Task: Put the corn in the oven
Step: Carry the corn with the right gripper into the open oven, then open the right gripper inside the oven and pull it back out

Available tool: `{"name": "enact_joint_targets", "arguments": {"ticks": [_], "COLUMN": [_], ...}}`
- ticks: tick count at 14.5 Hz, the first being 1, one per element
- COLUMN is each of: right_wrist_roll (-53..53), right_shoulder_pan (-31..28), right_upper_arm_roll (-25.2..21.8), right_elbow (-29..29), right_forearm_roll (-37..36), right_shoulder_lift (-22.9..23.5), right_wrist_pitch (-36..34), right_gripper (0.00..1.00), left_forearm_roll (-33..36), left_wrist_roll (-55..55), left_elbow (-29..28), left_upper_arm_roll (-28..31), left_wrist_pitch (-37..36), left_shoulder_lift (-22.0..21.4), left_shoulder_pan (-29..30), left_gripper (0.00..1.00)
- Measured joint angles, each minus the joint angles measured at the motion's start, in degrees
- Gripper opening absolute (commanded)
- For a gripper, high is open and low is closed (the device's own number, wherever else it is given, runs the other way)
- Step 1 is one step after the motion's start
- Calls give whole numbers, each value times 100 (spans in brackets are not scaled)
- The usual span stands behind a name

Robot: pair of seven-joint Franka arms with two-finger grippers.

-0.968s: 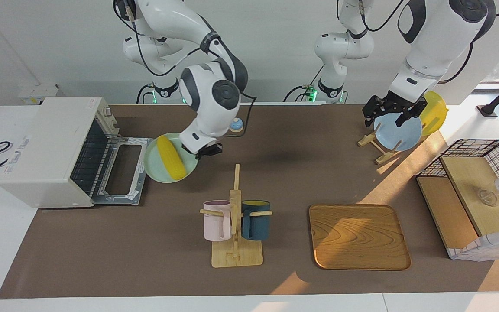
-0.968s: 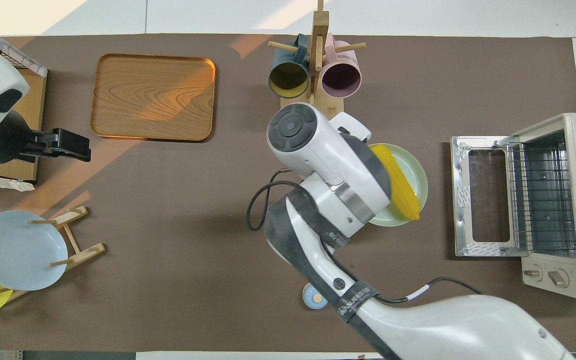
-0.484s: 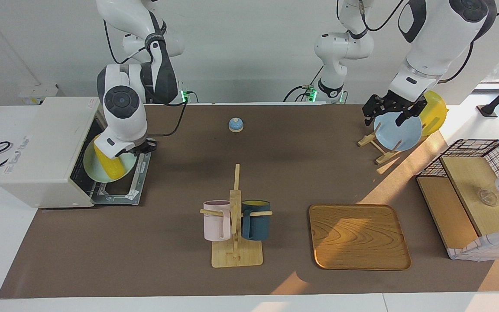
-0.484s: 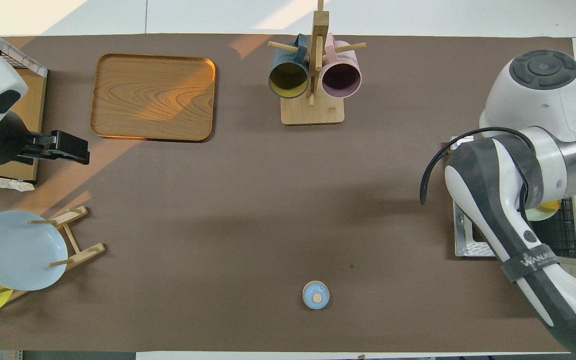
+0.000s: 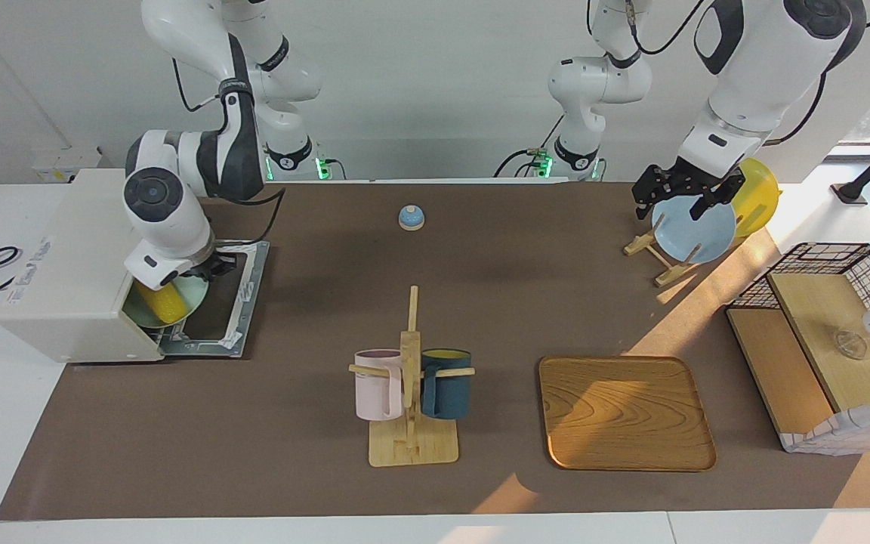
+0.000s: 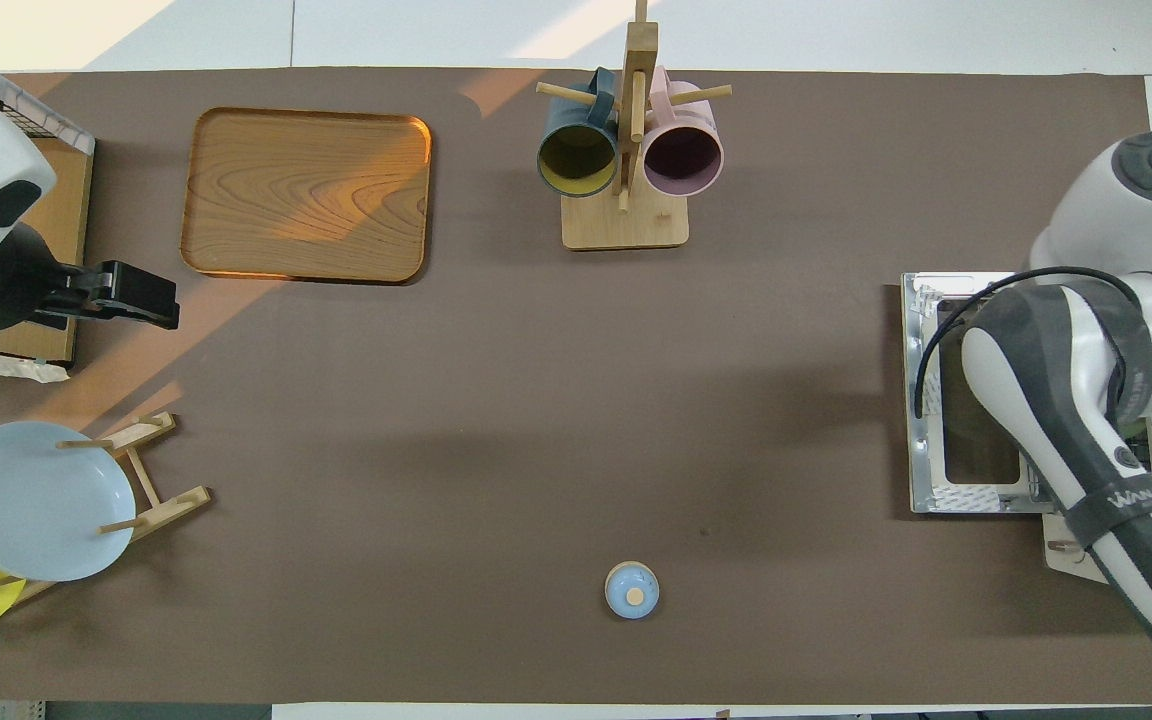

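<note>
Just under right gripper (image 5: 208, 266), corn (image 5: 160, 301) inside oven (image 5: 80, 264)

Both views are bright, evenly lit and sharp. Warm sunlight falls in slanting bands across the tabletop (image 5: 480, 317) at the left arm's end, glaring on the wooden tray (image 5: 626, 412). Soft shadows lie under the arms.

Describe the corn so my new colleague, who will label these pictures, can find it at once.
Start at the off-white toaster oven at the right arm's end of the table, its door folded down. In its mouth sits a pale green plate, held at the rim by the right gripper, and the corn lies on that plate. It is a bright yellow cob, unlike the round yellow plate near the left arm.
</note>
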Motion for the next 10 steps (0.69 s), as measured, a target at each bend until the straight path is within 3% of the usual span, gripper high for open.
{"name": "enact_joint_targets", "arguments": {"ticks": [2, 3, 4, 5, 10], "right_wrist_roll": [-43, -43, -43, -42, -42], "right_shoulder_pan": [-81, -71, -66, -66, -60], "right_upper_arm_roll": [2, 15, 35, 52, 62], "right_elbow": [-233, -293, -329, -367, -449], "right_forearm_roll": [0, 0, 0, 0, 3], "right_shoulder_lift": [-115, -161, -199, -226, -230], "right_wrist_pitch": [173, 195, 195, 192, 193], "right_gripper": [0, 8, 28, 33, 35], "left_forearm_roll": [0, 0, 0, 0, 0], "left_wrist_roll": [0, 0, 0, 0, 0], "left_elbow": [0, 0, 0, 0, 0], "left_upper_arm_roll": [8, 11, 15, 22, 30], "left_wrist_pitch": [0, 0, 0, 0, 0], "left_shoulder_lift": [2, 2, 2, 2, 2], "left_shoulder_pan": [0, 0, 0, 0, 1], "left_gripper": [100, 100, 100, 100, 100]}}
